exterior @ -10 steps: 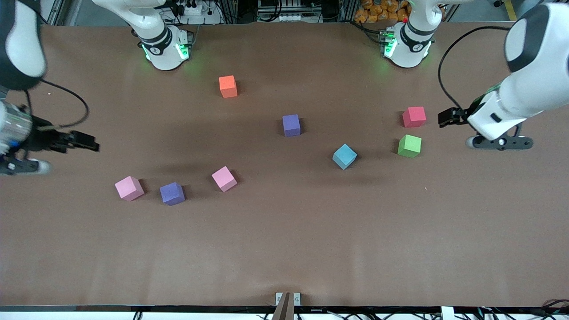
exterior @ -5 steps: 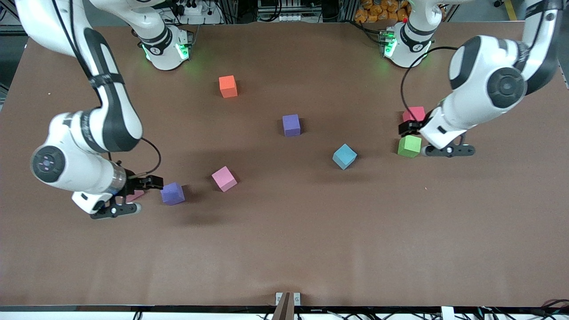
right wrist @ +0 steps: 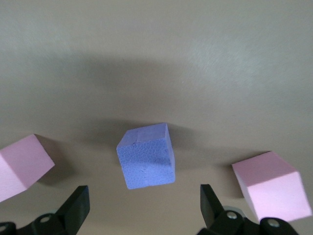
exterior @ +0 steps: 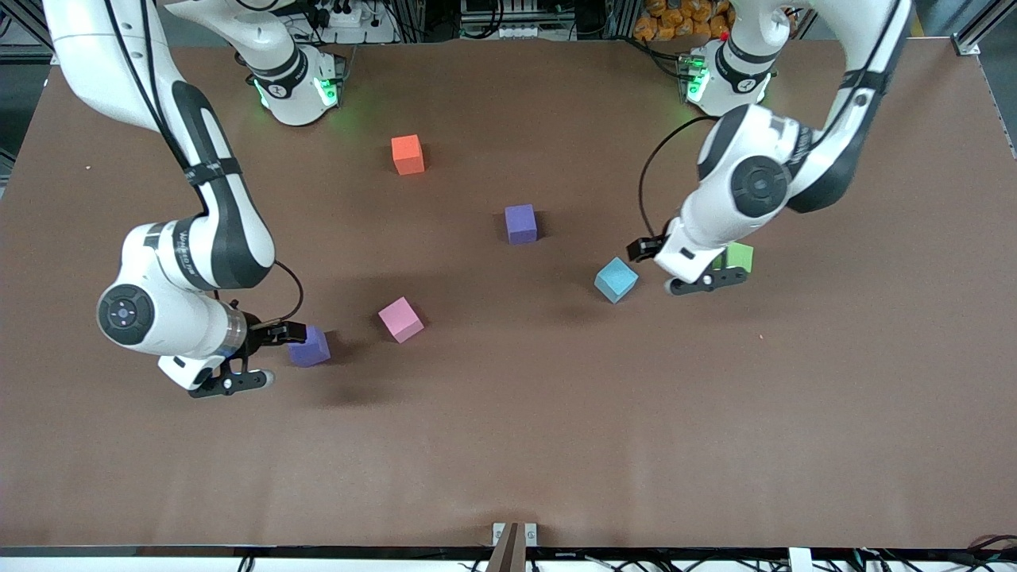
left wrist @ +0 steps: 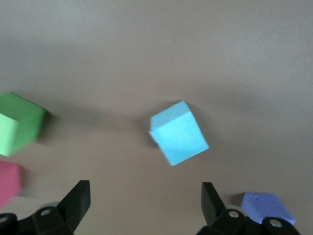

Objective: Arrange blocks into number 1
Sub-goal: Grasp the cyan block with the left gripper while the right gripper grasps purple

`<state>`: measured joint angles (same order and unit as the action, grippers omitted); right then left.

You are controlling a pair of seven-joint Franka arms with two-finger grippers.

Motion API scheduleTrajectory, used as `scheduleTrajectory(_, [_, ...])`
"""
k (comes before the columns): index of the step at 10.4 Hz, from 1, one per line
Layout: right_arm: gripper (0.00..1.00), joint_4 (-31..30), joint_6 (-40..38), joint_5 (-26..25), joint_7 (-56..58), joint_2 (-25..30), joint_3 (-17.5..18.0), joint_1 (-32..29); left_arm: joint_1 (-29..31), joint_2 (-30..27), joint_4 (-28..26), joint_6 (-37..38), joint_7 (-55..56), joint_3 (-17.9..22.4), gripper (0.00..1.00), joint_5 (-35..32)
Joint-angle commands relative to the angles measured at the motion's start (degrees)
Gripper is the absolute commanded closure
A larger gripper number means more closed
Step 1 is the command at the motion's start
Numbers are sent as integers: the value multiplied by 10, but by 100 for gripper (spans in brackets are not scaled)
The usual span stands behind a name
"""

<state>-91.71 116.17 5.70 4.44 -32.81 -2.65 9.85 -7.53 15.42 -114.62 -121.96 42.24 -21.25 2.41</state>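
Observation:
The blocks lie scattered on the brown table (exterior: pixel 508 445). An orange block (exterior: pixel 407 154) is close to the robots' bases. A purple block (exterior: pixel 520 224) sits mid-table. My left gripper (exterior: pixel 707 282) hangs open over bare table between the light blue block (exterior: pixel 616 280) (left wrist: pixel 178 133) and the green block (exterior: pixel 740 256) (left wrist: pixel 17 122). The red block (left wrist: pixel 9 183) shows only in the left wrist view. My right gripper (exterior: pixel 230 380) is open and empty beside a second purple block (exterior: pixel 311 347) (right wrist: pixel 146 156). Pink blocks (right wrist: pixel 271 186) (right wrist: pixel 22 164) flank that one.
The pink block (exterior: pixel 400 319) lies between the lower purple block and the light blue one. A small bracket (exterior: pixel 513 534) sits at the table edge nearest the front camera. The wide strip of table along that edge is bare brown surface.
Both arms swung in from the table's ends. The right gripper came to the lower purple block, the left passed the red and green blocks to the light blue one. No block moved.

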Motion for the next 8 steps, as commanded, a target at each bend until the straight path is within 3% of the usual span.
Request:
scheduleTrajectory(1, [0,-21,34,10,10,-11,6,-2,-49,56,7,-62,185,0,0,-56])
scheduleTrajectory(4, [0,-23,51,11,10,-32,6,3,-60,103,13,-118,352,0,0,-129])
scheduleTrajectory(8, [0,-23,63,11,15,-42,6,3,-59,124,11,-130,371,1,0,-130])
